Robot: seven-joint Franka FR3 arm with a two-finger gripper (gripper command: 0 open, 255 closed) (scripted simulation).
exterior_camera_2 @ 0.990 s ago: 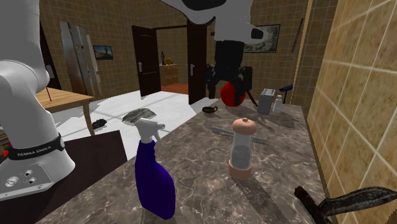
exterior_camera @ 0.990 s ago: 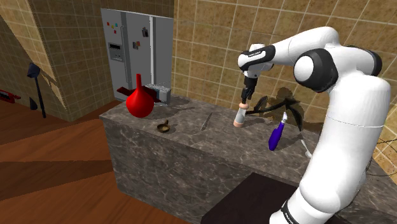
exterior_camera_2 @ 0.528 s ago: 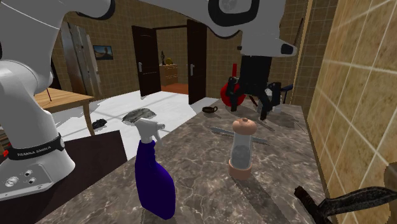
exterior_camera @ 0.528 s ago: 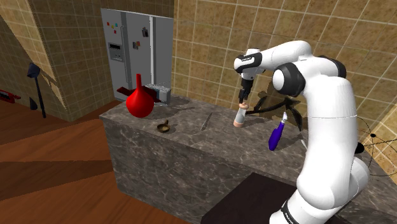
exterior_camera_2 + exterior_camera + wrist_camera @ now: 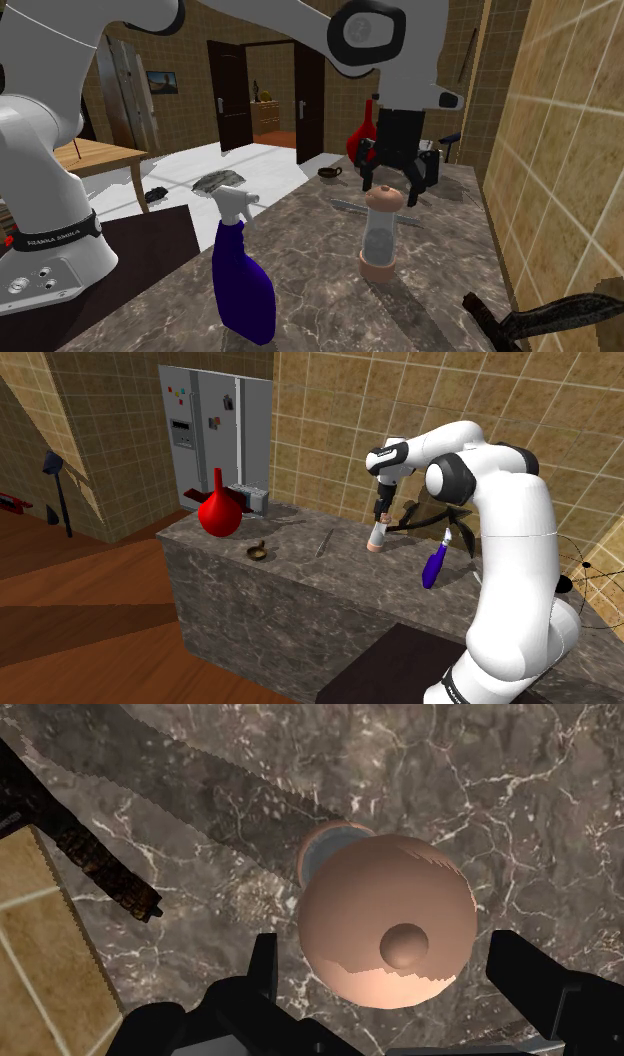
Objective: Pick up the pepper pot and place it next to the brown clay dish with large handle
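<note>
Black gripper (image 5: 392, 959) hung open over the pepper pot (image 5: 385, 919), one finger each side of its pinkish round cap w/ a sliver of gap on both sides, so nothing was gripped. I saw the pot upright on the dark marble counter (image 5: 340, 567), approx mid-slab, w/ a serrated blade (image 5: 230, 794) lying near it. Purple spray bottle (image 5: 433, 564) stood nearby, on the stand side. Small brown dish (image 5: 258, 552) w/ handle sat well apart toward the shoulder view's left, red vase (image 5: 220, 512) beyond it.
</note>
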